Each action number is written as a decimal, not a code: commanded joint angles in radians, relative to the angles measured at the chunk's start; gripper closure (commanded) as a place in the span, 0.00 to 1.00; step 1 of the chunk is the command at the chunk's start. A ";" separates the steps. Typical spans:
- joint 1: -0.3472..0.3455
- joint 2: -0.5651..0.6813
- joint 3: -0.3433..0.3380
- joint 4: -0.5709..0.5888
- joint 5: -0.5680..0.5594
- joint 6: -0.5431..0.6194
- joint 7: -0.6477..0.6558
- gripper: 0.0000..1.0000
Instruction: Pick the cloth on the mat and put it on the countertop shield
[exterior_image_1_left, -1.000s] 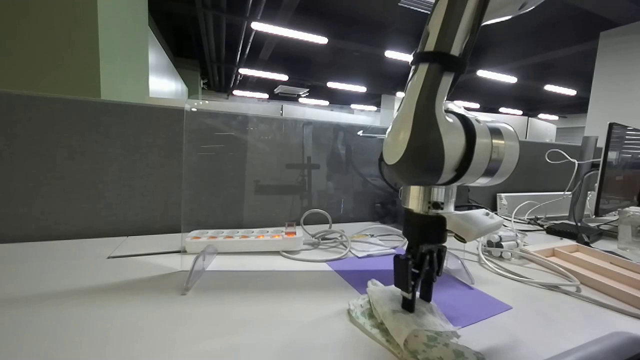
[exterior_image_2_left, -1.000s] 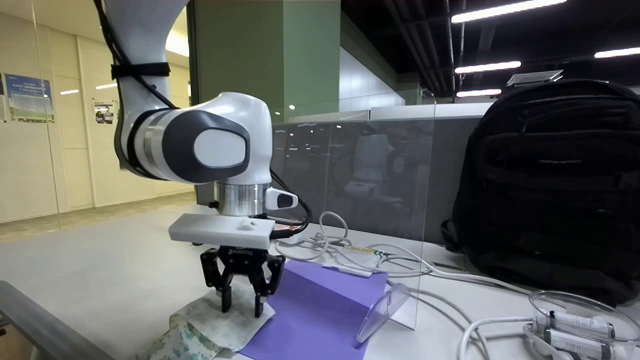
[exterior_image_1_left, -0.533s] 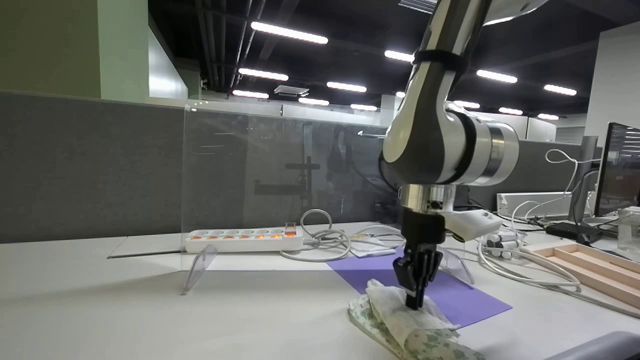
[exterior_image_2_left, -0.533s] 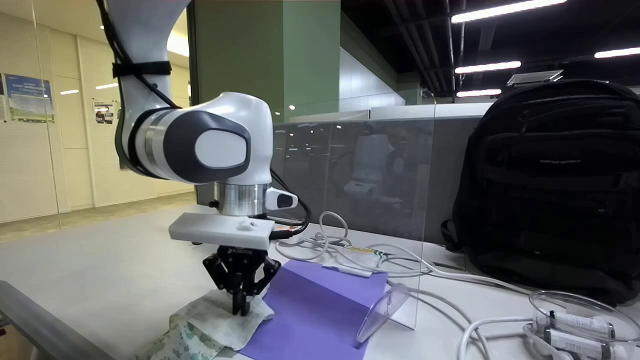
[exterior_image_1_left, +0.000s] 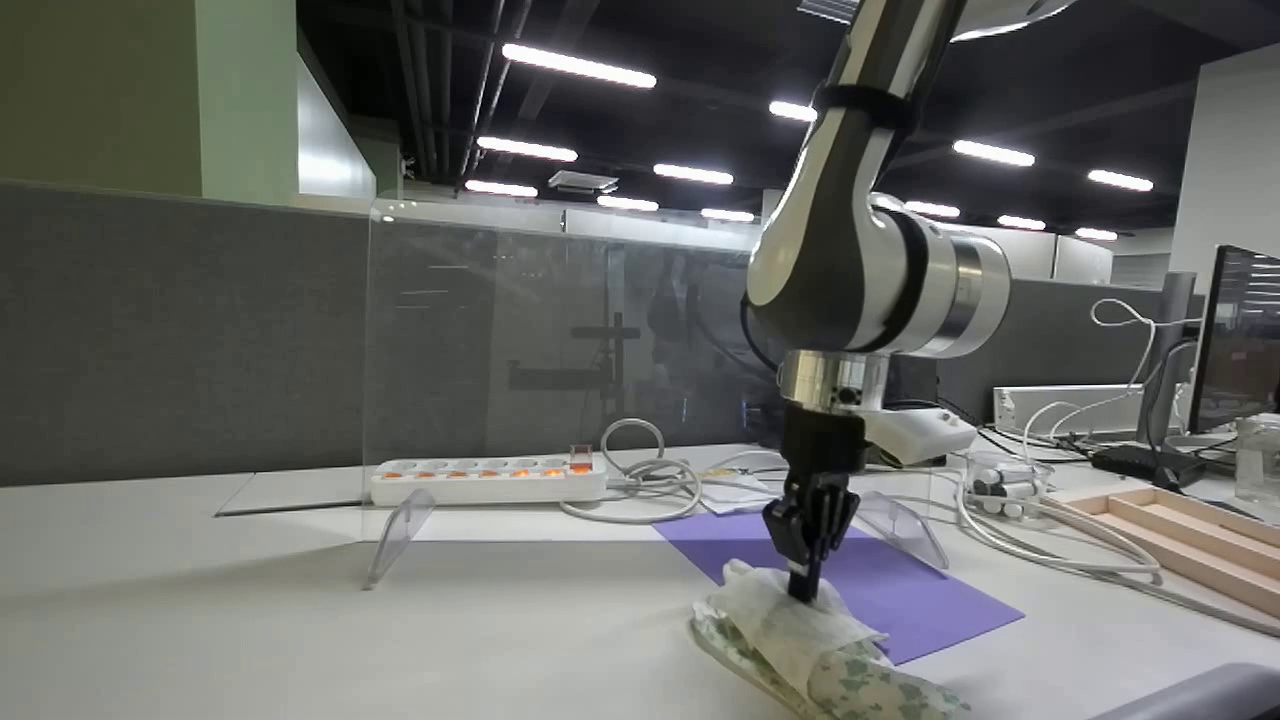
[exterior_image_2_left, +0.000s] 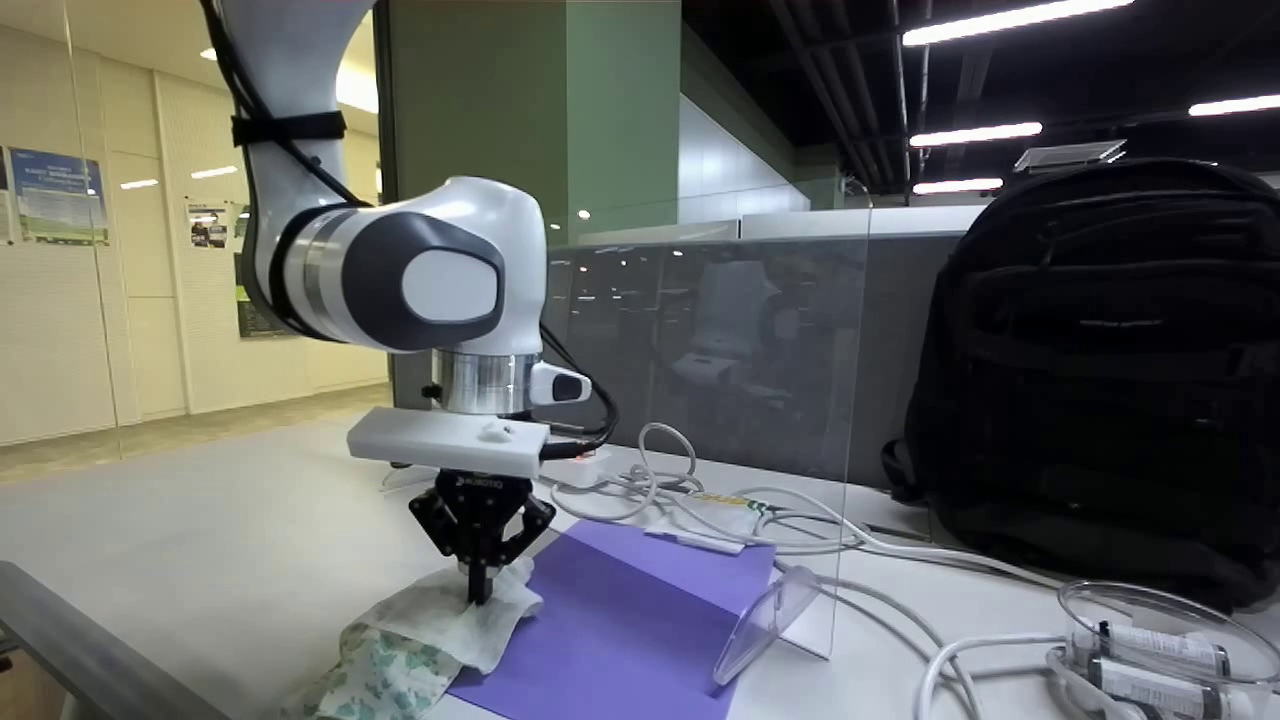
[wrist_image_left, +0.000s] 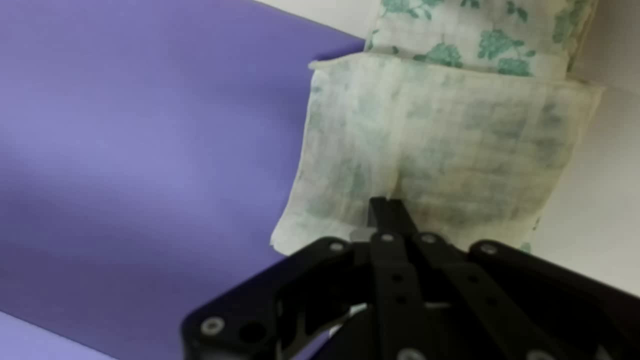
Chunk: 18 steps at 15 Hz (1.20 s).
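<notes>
The gripper (exterior_image_2_left: 480, 590) is closed on a pinch of the cloth (wrist_image_left: 450, 150), and in the wrist view a crease runs through the pale fabric away from the grasp. Around that pinch the cloth lies low and folded, its pale flap overlapping the edge of the purple mat (exterior_image_2_left: 635, 620), the flower-printed part reaching over the white counter (exterior_image_1_left: 500, 630). Farther out, in both exterior views, the clear countertop shield (exterior_image_1_left: 560, 340) stands upright on clear feet (exterior_image_1_left: 400, 537), apart from the cloth. The step in hand looks to be the pick: the grasp seems made, the placing not yet begun. The next move probably calls for a straight lift, high enough for the trailing folds to clear the counter and then the shield's top edge, before carrying across to drape it there; so small a pinch might slip.
</notes>
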 joint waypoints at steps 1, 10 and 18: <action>-0.035 -0.045 0.062 0.021 0.023 -0.055 -0.007 1.00; 0.074 -0.261 0.090 0.202 0.285 -0.601 -0.071 1.00; 0.262 -0.435 -0.041 0.321 0.232 -0.699 -0.033 1.00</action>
